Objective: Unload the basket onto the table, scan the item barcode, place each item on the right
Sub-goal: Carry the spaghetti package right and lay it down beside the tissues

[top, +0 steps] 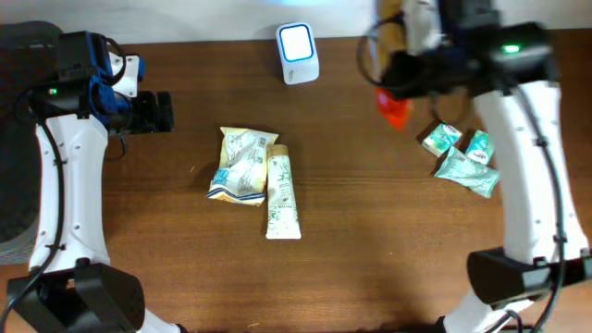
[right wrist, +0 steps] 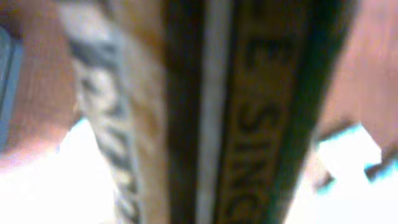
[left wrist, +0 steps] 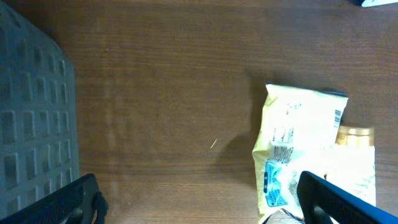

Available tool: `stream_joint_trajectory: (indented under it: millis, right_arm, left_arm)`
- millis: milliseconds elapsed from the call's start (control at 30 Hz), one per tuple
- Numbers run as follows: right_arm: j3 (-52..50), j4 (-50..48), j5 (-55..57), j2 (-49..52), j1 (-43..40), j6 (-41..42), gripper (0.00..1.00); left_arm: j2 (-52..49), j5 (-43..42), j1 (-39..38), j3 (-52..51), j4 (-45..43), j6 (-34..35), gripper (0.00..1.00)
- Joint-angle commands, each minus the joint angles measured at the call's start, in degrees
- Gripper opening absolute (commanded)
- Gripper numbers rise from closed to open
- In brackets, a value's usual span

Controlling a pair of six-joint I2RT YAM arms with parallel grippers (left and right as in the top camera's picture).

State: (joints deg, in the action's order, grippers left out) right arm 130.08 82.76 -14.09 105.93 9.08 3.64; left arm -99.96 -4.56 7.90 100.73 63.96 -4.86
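Brown printed package (right wrist: 261,112) gripped tight by right hand (top: 402,55), raised just right of white scanner (top: 298,51). Far left of scanner, left hand (top: 162,111) wide open, empty, over surface (top: 370,259).

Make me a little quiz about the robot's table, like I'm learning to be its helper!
1. True or false: the tube lies right beside the yellow packet.
2. The left hand is: A) open, holding nothing; B) shut on the tube.
3. What white thing with a lit screen stands at the table's far edge?
Key: 1 true; 2 A; 3 the scanner.
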Motion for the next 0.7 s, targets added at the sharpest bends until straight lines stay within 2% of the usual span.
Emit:
stream_joint_trajectory:
  millis: [0,33,100,167,233,300,400,433,500,533,600,667]
  right_arm:
    - [1.07,10.29,1.27,-2.27,-10.71,0.24,0.04]
    - [0.96,14.03,6.91,-1.29,-13.73,0.26,0.04]
    - [-1.22,14.45,12.00,-0.63,-15.85,0.28,0.04]
    - [-8.68,13.14,17.14,-0.55,-17.51,0.42,0.04]
    - [-25.03,4.55,29.64,-0.55,-18.40,8.35,0.04]
    - [-37.51,-5.90,36.26,-0.55,-18.58,9.35,0.04]
    - [-43.01,-11.30,36.85,-0.55,-18.58,9.35,0.12]
    - [-43.19,-11.26,36.85,-0.55,-18.58,9.33,0.37]
    - [-43.19,-11.26,36.13,-0.55,-18.58,9.33,0.73]
    - [-43.17,-11.23,34.64,-0.55,-18.58,9.31,0.81]
    - [-42.25,-10.27,33.29,-0.57,-18.43,9.29,0.77]
    - [-35.76,-5.70,23.26,-0.57,-17.33,8.04,0.77]
  left_arm:
    - [0.57,-0.61,0.11,0.48,0.02,0.55,0.99]
    - [0.57,-0.61,0.11,0.48,0.02,0.55,0.99]
    - [0.57,-0.61,0.11,0.48,0.02,0.55,0.99]
    - [0.57,-0.61,0.11,0.48,0.02,0.55,0.99]
    - [0.57,-0.61,0.11,0.48,0.02,0.55,0.99]
    - [0.57,-0.59,0.11,0.48,0.02,0.55,0.99]
    - [0.57,-0.59,0.11,0.48,0.02,0.55,0.99]
    - [0.57,-0.61,0.11,0.48,0.02,0.55,0.99]
    - [0.57,-0.59,0.11,0.48,0.02,0.55,0.99]
    - [0.57,-0.59,0.11,0.48,0.02,0.55,0.99]
    - [0.57,-0.59,0.11,0.48,0.02,0.55,0.99]
    - [0.57,-0.59,0.11,0.48,0.02,0.55,0.99]
